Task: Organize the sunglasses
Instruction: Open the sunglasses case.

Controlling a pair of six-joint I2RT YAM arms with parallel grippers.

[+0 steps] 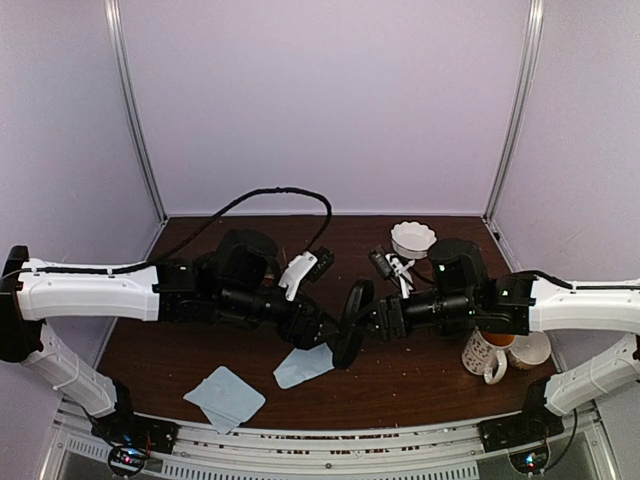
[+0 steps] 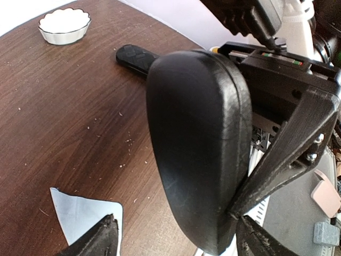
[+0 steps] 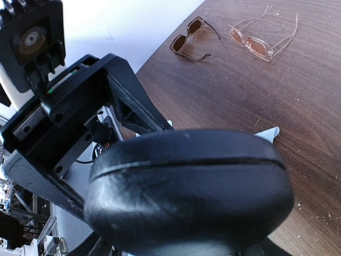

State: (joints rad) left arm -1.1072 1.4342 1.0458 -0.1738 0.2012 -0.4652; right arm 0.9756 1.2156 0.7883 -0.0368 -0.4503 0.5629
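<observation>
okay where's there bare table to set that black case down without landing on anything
Bare wood lies at the front right, between the pale blue cloth and the mugs. The left wrist view also shows open wood running from that cloth to the white bowl. The middle is crowded: both grippers meet around the black case.

Lab test booth: plain white walls (image 1: 330, 100), aluminium frame (image 1: 135, 110).

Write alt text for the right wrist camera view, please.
A closed black glasses case fills the foreground, gripped by the right gripper, with the left gripper's black frame behind it. Beyond, two pairs of sunglasses lie folded open on the dark wooden table.
</observation>
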